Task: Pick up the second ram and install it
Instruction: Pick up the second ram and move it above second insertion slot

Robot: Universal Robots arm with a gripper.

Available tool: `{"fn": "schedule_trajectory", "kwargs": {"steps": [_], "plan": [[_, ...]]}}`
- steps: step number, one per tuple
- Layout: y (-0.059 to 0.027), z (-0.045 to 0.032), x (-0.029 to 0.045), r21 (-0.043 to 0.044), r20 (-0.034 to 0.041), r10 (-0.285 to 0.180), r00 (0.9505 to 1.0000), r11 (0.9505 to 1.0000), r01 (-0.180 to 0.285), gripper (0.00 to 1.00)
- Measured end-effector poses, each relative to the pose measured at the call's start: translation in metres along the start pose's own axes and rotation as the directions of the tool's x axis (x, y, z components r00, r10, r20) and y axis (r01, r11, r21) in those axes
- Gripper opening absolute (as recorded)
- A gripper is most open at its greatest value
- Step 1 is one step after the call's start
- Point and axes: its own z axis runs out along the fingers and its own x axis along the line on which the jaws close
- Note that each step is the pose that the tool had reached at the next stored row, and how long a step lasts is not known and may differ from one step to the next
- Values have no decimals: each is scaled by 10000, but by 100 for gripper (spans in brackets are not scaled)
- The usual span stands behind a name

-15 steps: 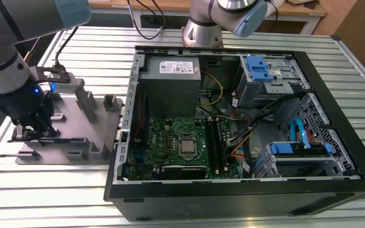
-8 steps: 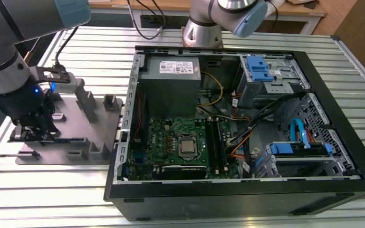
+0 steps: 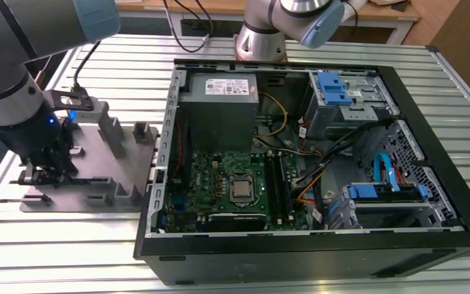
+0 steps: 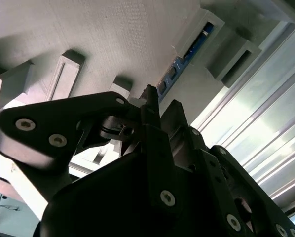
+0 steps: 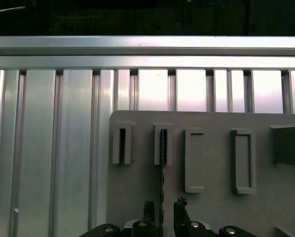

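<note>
One arm, its gripper (image 3: 43, 176) down low on the grey tray (image 3: 96, 160). The tray sits on the slatted worktop (image 3: 63, 245), just beside the open PC case (image 3: 300, 260) on the exterior view's left. The ram (image 5: 163, 158) is still in the tray, standing on edge. Its far end is seated in a slotted post and its near end runs between the fingers (image 5: 148, 211). The fingers are apart, one on each side of the ram. The first wrist view shows a slim gap on both sides, so it is not clamped. In the second wrist view, the ram's blue edge lies in the tray slot just past the fingertip.
</note>
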Motion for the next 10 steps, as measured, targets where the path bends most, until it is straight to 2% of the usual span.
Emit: {"fn": "schedule_trajectory", "kwargs": {"steps": [3,7,10], "plan": [[-6,43,0,-4,13,-176,9998,9998,176,27],[-10,99,2,-15,-13,-811,9967,9967,811,27],[-12,135,2,-13,15,-827,9966,9966,827,27]]}}
